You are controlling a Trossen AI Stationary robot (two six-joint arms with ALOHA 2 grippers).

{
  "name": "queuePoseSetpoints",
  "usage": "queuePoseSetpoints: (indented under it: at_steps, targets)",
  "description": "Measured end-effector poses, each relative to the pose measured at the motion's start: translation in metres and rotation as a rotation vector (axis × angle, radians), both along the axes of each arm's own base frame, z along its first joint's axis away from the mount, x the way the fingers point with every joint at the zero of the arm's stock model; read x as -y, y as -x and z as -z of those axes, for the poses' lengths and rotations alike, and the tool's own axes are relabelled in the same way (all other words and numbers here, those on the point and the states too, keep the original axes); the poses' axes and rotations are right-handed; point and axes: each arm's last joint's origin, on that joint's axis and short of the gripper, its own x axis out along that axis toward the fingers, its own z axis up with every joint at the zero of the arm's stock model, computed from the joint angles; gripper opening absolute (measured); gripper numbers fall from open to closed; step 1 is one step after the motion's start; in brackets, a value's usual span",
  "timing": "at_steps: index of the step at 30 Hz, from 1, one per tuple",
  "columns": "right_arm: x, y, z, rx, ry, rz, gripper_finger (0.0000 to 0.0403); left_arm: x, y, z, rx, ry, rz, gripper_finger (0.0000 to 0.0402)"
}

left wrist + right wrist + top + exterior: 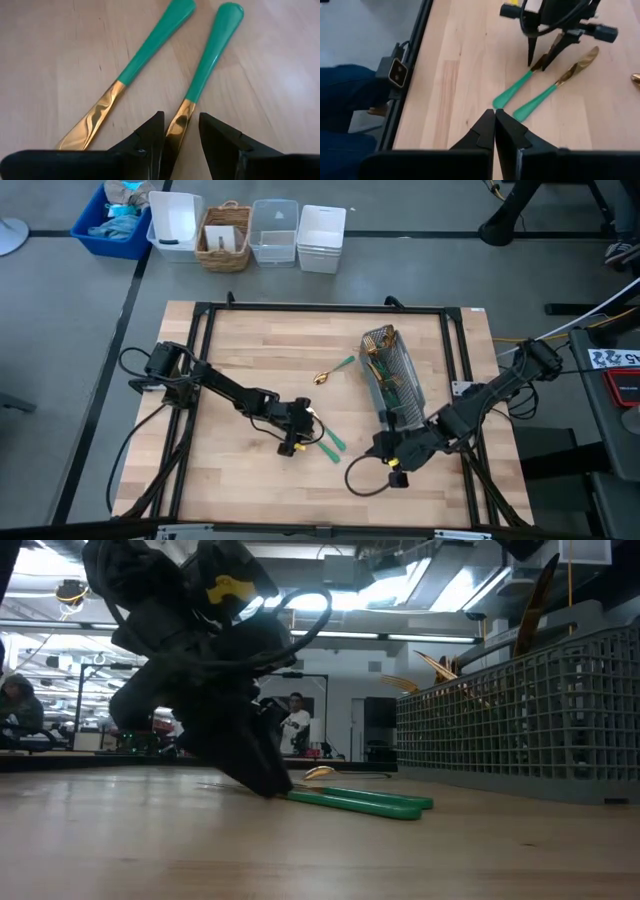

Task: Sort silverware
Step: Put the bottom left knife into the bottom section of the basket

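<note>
High view: left gripper (297,442) slightly front of tabletop's middle, over 2 knives (328,442); caddy (392,376) toward right edge.
Left wrist view: fingers (147,137) astride 1 gold blade (178,125), unclamped.
Right wrist view: right gripper (494,119) clenched, empty.
Risk: thin blade slipping flat between narrowing fingers.

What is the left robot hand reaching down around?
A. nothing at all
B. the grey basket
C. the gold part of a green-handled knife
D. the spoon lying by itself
C: the left gripper has its two dark fingers down on either side of the gold blade of one green-handled knife, with a second knife lying beside it on the wooden table.
</note>
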Motion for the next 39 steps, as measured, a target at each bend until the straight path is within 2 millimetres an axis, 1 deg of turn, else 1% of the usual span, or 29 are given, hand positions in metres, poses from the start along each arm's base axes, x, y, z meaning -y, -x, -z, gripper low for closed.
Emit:
queuePoseSetpoints:
  at_steps: [4, 7, 11, 16, 19, 23, 25, 28, 31, 34, 39]
  targets:
    - [-0.004, 0.0, 0.002, 0.002, 0.008, -0.001, 0.0016, 0.0, 0.0, 0.003, -0.012, -0.004, 0.006, 0.0115]
    - [-0.005, -0.003, 0.008, -0.001, 0.031, 0.017, 0.0016, 0.004, 0.0, 0.011, -0.036, -0.004, 0.01, 0.0115]
    - [-0.011, -0.014, 0.02, 0.01, 0.056, 0.043, 0.0016, 0.013, 0.001, 0.019, -0.05, -0.016, 0.024, 0.0115]
    - [-0.022, -0.029, 0.042, 0.008, 0.055, 0.037, 0.0016, 0.023, 0.004, 0.019, -0.041, -0.04, -0.001, 0.0115]
    - [-0.028, -0.036, 0.054, 0.003, 0.059, 0.036, 0.0022, 0.028, 0.005, 0.019, -0.04, -0.043, -0.012, 0.0102]
    - [-0.033, -0.044, 0.07, -0.004, 0.063, 0.037, 0.0044, 0.033, 0.007, 0.019, -0.043, -0.025, -0.042, 0.0064]
    - [-0.036, -0.048, 0.076, -0.004, 0.06, 0.039, 0.0061, 0.035, 0.008, 0.019, -0.047, -0.006, -0.06, 0.0047]
    - [-0.039, -0.052, 0.085, 0.0, 0.053, 0.043, 0.009, 0.037, 0.008, 0.019, -0.051, 0.035, -0.098, 0.0031]
    - [-0.042, -0.056, 0.094, -0.003, 0.058, 0.045, 0.0117, 0.04, 0.007, 0.019, -0.05, 0.1, -0.129, 0.003]
    - [-0.043, -0.06, 0.105, -0.001, 0.087, 0.053, 0.0137, 0.042, 0.007, 0.018, -0.038, 0.136, -0.128, 0.004]
    - [-0.039, -0.067, 0.124, -0.037, 0.129, 0.082, 0.015, 0.044, 0.005, 0.017, -0.033, 0.222, -0.156, 0.0038]
